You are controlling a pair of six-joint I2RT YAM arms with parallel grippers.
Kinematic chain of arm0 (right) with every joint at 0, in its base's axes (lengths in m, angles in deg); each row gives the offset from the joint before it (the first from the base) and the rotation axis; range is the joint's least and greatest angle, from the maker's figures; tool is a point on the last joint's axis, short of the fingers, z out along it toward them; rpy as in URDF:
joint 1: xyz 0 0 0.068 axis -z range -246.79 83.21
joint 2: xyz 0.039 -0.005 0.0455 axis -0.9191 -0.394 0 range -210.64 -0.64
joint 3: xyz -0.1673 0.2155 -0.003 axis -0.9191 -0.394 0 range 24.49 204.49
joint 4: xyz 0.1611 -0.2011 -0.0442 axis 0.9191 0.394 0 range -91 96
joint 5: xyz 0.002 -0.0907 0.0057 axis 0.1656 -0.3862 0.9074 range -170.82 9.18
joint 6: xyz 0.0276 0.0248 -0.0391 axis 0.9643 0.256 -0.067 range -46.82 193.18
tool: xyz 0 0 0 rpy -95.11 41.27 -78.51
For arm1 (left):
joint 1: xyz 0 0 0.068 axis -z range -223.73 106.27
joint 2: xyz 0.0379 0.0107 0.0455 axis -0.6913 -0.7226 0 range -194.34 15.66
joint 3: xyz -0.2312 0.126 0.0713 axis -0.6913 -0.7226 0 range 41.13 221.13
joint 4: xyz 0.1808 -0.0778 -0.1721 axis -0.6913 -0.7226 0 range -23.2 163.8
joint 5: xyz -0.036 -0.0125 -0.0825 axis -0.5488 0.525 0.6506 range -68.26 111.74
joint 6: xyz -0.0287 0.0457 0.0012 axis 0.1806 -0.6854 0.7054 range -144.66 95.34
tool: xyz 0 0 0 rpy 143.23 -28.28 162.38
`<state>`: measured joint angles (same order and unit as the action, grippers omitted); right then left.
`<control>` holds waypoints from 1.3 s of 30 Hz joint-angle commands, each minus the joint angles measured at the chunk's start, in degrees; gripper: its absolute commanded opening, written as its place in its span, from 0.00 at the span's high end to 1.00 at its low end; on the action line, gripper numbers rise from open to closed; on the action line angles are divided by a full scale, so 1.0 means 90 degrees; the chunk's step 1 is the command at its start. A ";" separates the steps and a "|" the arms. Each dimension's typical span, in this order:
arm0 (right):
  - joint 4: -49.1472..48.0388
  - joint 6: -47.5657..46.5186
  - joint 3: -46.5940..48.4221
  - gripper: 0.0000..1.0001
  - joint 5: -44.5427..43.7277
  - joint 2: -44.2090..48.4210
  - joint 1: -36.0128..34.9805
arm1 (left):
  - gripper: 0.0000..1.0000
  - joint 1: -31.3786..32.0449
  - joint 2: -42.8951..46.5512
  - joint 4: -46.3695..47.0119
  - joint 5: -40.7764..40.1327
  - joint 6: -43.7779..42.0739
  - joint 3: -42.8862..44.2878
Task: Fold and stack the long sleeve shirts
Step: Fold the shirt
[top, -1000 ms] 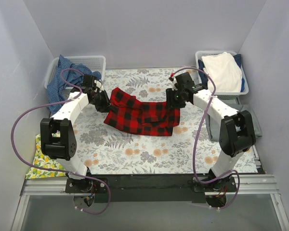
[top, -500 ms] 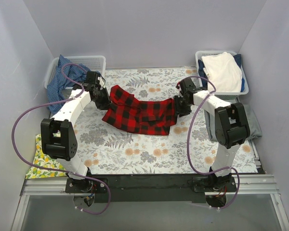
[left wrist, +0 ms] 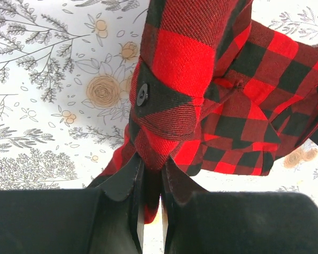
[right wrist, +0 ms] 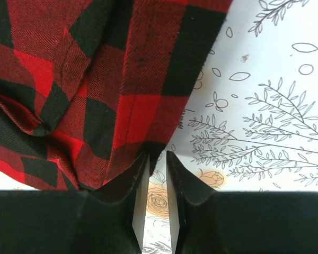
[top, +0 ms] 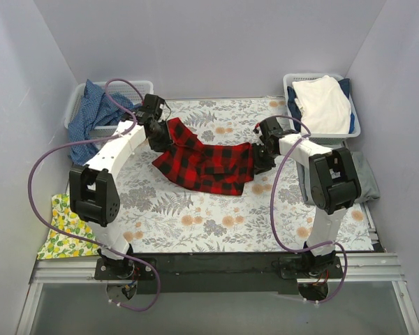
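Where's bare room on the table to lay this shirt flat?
Bare mat between the plaid shirt and the base rail; a narrower strip behind the shirt, between the left basket and right basket. Grey shirt crowds the right edge.

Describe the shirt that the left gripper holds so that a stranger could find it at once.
In the middle of the flower-print table the shirt lies crumpled, one end pinched in the left gripper. It alone is red-and-black checked; the blue cloth has a fine check, the white cloth and grey cloth have no checks.

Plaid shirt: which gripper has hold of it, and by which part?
The left gripper pinches the plaid shirt at a fold by a button. The right gripper sits at its edge; grip unclear.
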<state>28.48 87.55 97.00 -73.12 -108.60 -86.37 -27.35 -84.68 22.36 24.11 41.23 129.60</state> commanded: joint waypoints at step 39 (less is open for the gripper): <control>-0.0179 0.0542 -0.0428 0.72 0.0141 0.0529 0.0202 | 0.31 0.3092 -0.2339 0.0471 0.0880 0.0512 0.3520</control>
<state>25.90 90.79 95.84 -69.05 -109.59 -85.95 1.00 -110.88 24.13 34.12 47.72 157.99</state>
